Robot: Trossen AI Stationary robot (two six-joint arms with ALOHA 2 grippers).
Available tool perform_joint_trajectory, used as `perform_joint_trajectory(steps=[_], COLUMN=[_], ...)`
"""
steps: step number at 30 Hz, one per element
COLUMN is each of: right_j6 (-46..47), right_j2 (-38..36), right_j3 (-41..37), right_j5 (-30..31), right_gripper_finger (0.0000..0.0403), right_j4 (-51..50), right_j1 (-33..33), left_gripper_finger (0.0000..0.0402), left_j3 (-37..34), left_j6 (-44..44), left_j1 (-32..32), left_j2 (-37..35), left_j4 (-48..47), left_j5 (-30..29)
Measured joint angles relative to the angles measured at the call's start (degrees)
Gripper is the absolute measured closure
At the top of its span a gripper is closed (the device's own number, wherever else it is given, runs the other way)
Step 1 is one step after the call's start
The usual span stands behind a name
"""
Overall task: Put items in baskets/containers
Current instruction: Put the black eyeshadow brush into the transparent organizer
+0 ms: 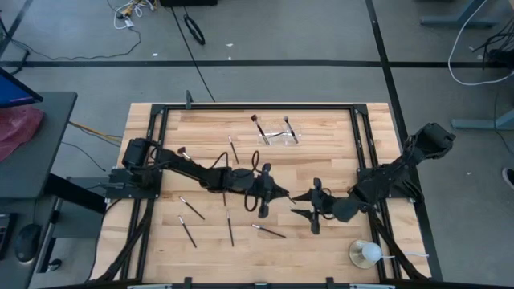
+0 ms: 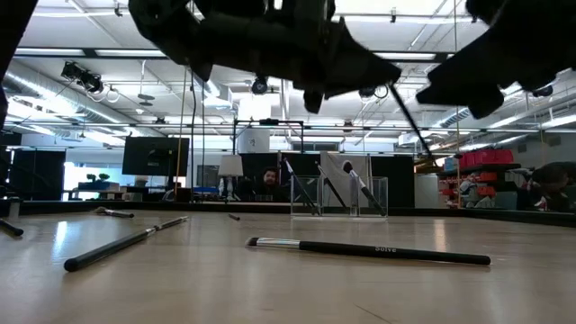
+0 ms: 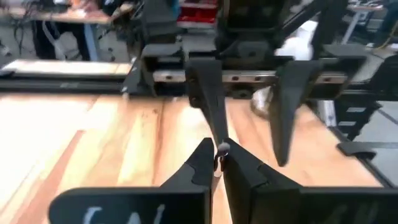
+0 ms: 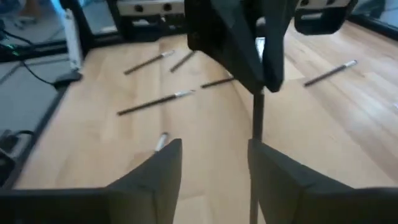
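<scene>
- The left tool point(image 1: 277, 193) hangs over mid-tabletop point(image 1: 321, 128), its fingers clamped together on a thin makeup brush point(image 3: 219, 163).
- The right tool point(image 1: 303, 205) faces it just beside, fingers apart, holding nothing; this looks like a handover from right to left.
- The clear organizer point(image 1: 277, 133) sits near the far edge with a few brushes already standing in it.
- Next, the left arm likely carries its brush there; it needs a careful tip-down drop into a compartment.
- Loose brushes point(image 1: 191, 208) lie scattered on the wood.

Organizer point(image 1: 277, 135) sits at the counter's point(image 1: 337, 249) far edge, brushes point(image 1: 191, 209) scattered nearer, ball point(image 1: 367, 254) near-right.
</scene>
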Motion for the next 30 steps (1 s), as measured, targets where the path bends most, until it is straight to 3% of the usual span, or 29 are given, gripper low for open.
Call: perform_joint_trajectory(steps=[7,16,24,30], right_j6=[-1.74,-8.12,-5.23,-1.89], right_j2=[3.01,8.98,9.25,9.23], right_j3=[0.61,6.12,6.47,3.95], right_j5=[-0.59,-0.76,-0.62,3.72], right_gripper_finger=[0.0221,0.0283,0.0385,0.0386], right_j4=[0.05,0.06,-0.53,-0.6], right_j1=[-4.96,-7.11,-6.85,-6.78], left_gripper_finger=[0.038,0.0376,0.0374,0.0333], left_j3=[0.0,0.0,0.0,-0.07], left_j6=[-1.24,-1.1,-0.44,4.1], left_j1=[1.16,1.16,1.07,1.05], left_j2=[0.0,0.0,0.0,-1.51], left_j4=[-1.2,-1.45,-1.66,-3.09], left_j5=[1.34,1.36,1.62,1.06])
